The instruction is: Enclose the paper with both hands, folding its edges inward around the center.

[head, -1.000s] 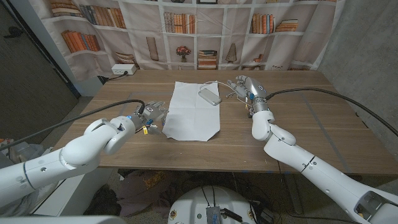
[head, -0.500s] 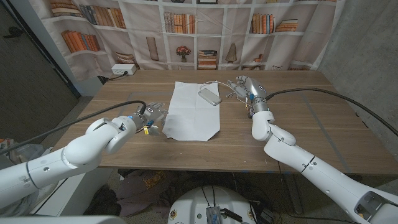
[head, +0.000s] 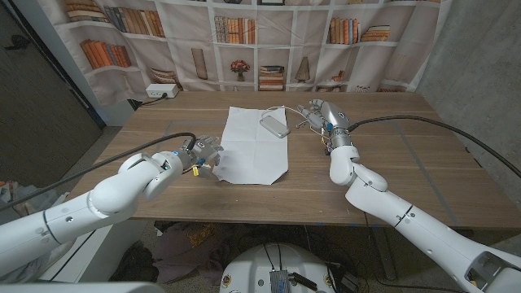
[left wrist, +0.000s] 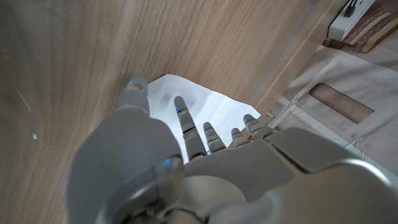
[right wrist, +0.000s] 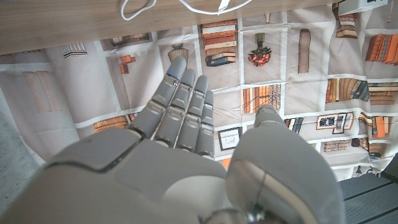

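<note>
Our left hand (head: 202, 154) sits at the paper's (head: 252, 145) near-left corner, fingers apart & reaching over the sheet's edge; holding nothing as far as we see; in the left wrist view the fingertips (left wrist: 181, 109) hover over or touch the white corner (left wrist: 186, 102), can't tell which; the wood table (left wrist: 74, 56) lies all around it. Our right hand (head: 321, 115) stands near the sheet's far-right side, just apart from it, fingers loosely spread, nothing in the grasp; right wrist view shows its fingers (right wrist: 183, 102) extended side by side w/ the thumb (right wrist: 268, 121) set apart, pointing toward the bookshelf-print backdrop (right wrist: 311, 68). Between that hand & the paper, a small grey oblong object (head: 274, 125) rests on the sheet's far-right corner, w/ a thin white cable (head: 295, 115) looping beside it; the cable also shows in the right wrist view (right wrist: 186, 7) on the table edge. The paper lies flat & unfolded at the table's (head: 407, 163) middle, between our two hands; a white power strip (head: 159, 92) sits at the table's far-left corner by the backdrop.
</note>
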